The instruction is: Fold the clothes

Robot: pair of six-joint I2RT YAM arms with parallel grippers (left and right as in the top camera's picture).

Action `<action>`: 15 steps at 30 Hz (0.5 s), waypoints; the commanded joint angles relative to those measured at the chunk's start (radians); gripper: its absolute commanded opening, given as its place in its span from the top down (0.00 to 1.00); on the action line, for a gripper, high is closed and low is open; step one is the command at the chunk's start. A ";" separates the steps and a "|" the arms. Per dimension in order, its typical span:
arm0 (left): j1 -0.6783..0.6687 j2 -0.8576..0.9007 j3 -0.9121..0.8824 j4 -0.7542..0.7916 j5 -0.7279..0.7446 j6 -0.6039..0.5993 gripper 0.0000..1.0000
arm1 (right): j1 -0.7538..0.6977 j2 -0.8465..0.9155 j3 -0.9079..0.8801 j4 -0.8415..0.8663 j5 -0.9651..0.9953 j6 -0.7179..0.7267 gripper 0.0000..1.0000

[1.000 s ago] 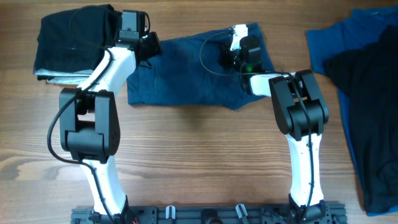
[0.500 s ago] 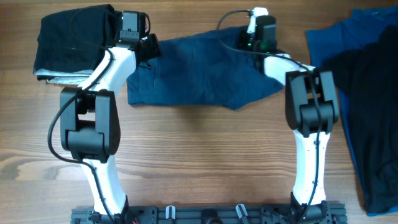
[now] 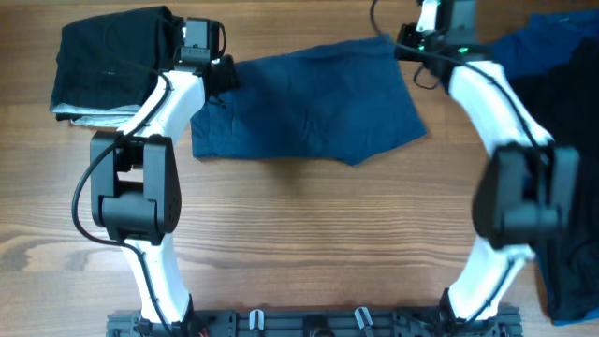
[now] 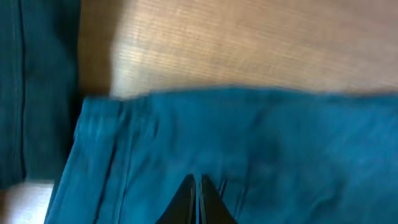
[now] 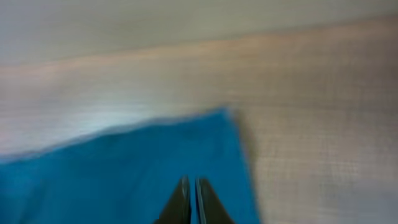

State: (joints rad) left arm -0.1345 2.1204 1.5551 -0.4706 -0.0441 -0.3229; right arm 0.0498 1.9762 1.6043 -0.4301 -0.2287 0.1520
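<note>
1. Overhead:
   - The shorts (image 3: 309,103) lie spread on the counter (image 3: 299,234) between the two arms. Their long axis runs left to right.
   - The left gripper (image 3: 225,77) sits at the far left corner and the right gripper (image 3: 401,45) at the far right corner. Both are by the edge away from the robot's base, so each arm is nearest its own end.
   - The rest of the cloth lies toward the base from both grippers, so I judge any fold would bring that far edge back over it.
   - A folded dark stack (image 3: 108,56) sits just beside the left corner. A loose blue and black pile (image 3: 562,122) lies past the right arm and is cut off by the frame edge.
   - Both sets of fingertips can be seen here.

2. Left wrist:
   - The left gripper (image 4: 198,186) has its tips pressed together with the shorts (image 4: 261,155) just below them, nothing nipped between.
   - The cloth's far edge runs across the view, with bare wood beyond it.
   - A darker seamed strip (image 4: 37,81) at the left is probably the stack, but I cannot tell for sure.

3. Right wrist:
   - The picture is blurred.
   - The right gripper (image 5: 189,186) is also closed tip to tip and empty, raised above the table near the pointed corner (image 5: 224,118).
   - The blur makes it hard to see the fabric clearly.
</note>
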 commanded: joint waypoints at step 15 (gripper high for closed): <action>-0.092 -0.106 0.001 -0.287 0.454 -0.104 0.96 | 0.004 -0.050 -0.418 -0.128 -0.154 -0.071 0.96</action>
State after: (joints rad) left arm -0.1852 2.0102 1.5536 -0.7918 0.3695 -0.4103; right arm 0.0498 1.9152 1.2209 -0.5964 -0.3630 0.0879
